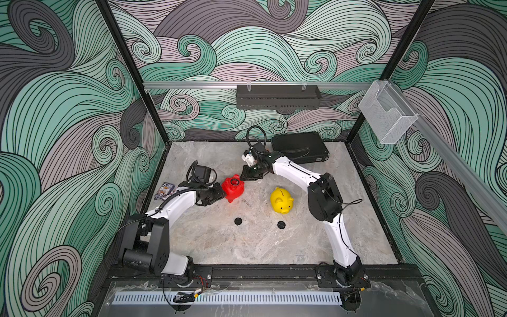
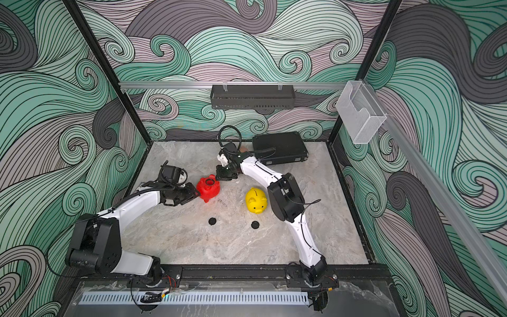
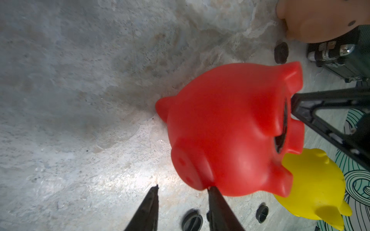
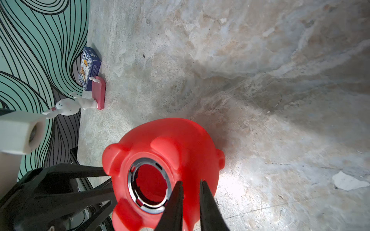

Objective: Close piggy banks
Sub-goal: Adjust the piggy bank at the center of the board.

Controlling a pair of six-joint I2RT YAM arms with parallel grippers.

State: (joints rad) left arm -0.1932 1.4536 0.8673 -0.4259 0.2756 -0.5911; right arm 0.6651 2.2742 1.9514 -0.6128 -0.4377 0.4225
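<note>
Red piggy bank (image 1: 233,188) lies belly-up mid-table on the grey marble tabletop (image 1: 247,247), round belly hole (image 4: 149,187) with its metal ring facing up and unplugged. Left gripper (image 1: 222,193) is at the pig's snout side: in the left wrist view the two fingers stand a little apart with bare table between them, and one fingertip (image 3: 212,192) touches the pig just under the snout; nothing sits between them, and whether that counts as a grip I can't tell. Right gripper (image 4: 191,183) sits over the pig beside the hole rim, fingers nearly together with a narrow slot of red showing between; can't tell if they pinch the plastic or only rest on it. Yellow piggy bank (image 1: 281,200) stands upright, well apart from the red one, slot up. Peach-pink piggy bank (image 3: 312,18) shows only in the left wrist view, cut off by the frame edge, next to the black case (image 1: 300,147); in both top views the right arm hides nearly all of it. Two black plugs (image 1: 238,221) (image 1: 281,225) lie loose on the table nearer the arm bases; a third (image 3: 281,52) sits near the case, blurred. Card box (image 4: 89,68) and a white rabbit figure (image 4: 68,107) sit by the left wall, half hidden by the left arm from above.
</note>
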